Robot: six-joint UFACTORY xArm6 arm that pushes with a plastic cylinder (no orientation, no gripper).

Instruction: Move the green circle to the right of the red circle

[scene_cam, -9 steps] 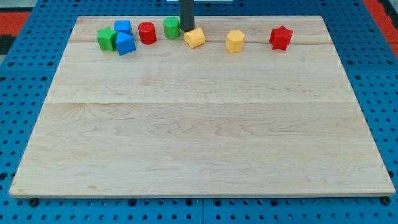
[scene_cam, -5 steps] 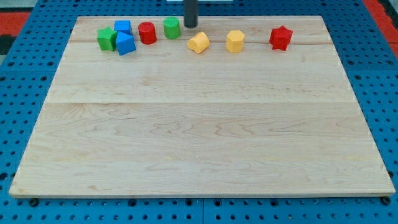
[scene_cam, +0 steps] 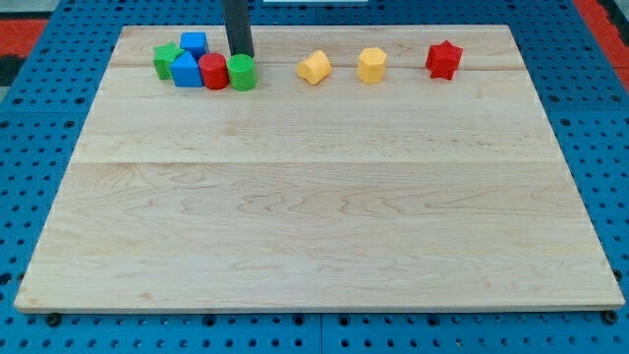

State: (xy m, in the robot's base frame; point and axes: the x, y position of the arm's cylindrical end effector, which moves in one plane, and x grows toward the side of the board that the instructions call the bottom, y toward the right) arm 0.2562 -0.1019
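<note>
The green circle [scene_cam: 242, 72] sits near the board's top left, touching the right side of the red circle [scene_cam: 214, 72]. My tip [scene_cam: 241, 55] stands just above the green circle, at its top edge. The dark rod rises from there out of the view's top. To the left of the red circle a blue block [scene_cam: 185, 70] presses against it.
A green star [scene_cam: 166, 61] and a second blue block [scene_cam: 195, 43] lie at the far left of the cluster. A yellow heart-like block [scene_cam: 314, 67], a yellow hexagon [scene_cam: 371, 65] and a red star [scene_cam: 443, 60] lie along the top toward the right.
My tip moved left. The green circle and red circle shifted down and left and now touch. The blue block slid left beside the green star.
</note>
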